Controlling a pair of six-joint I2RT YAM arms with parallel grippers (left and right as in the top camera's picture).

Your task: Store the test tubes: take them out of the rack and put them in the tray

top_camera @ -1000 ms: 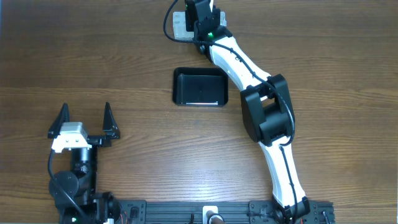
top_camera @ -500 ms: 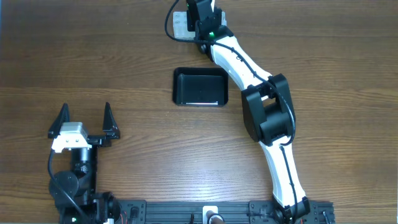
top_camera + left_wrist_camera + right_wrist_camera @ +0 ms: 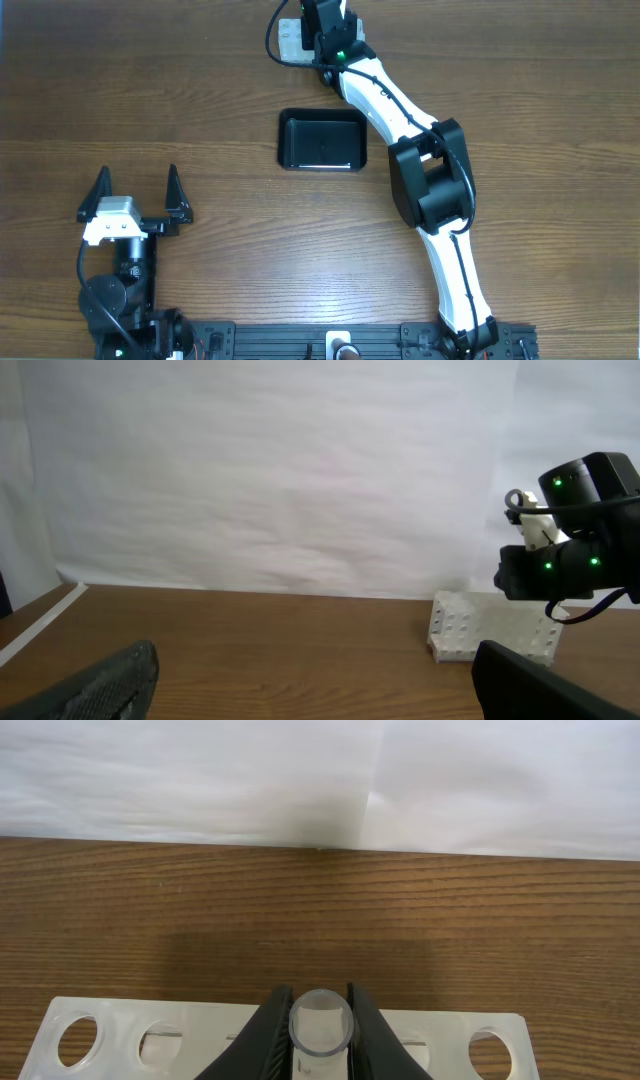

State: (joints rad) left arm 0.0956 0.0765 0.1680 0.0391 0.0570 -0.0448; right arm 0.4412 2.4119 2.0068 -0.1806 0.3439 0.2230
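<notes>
Wooden table (image 3: 200,120) — right gripper (image 3: 320,1025) pinches a test tube (image 3: 322,1010) at the rack (image 3: 110,1030).

Your right arm (image 3: 385,100) is built of white links joined by bulky black housings, with a green light glowing near its wrist and a black cable (image 3: 267,40) looping off beside it. Your left arm (image 3: 125,265) is mostly black, capped with a white block under two pointed black fingers (image 3: 173,190).

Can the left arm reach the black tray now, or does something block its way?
Probably yes. Only bare table lies between the open left gripper and the tray; the right arm stands beside it, gripping a test tube at the rack.
</notes>
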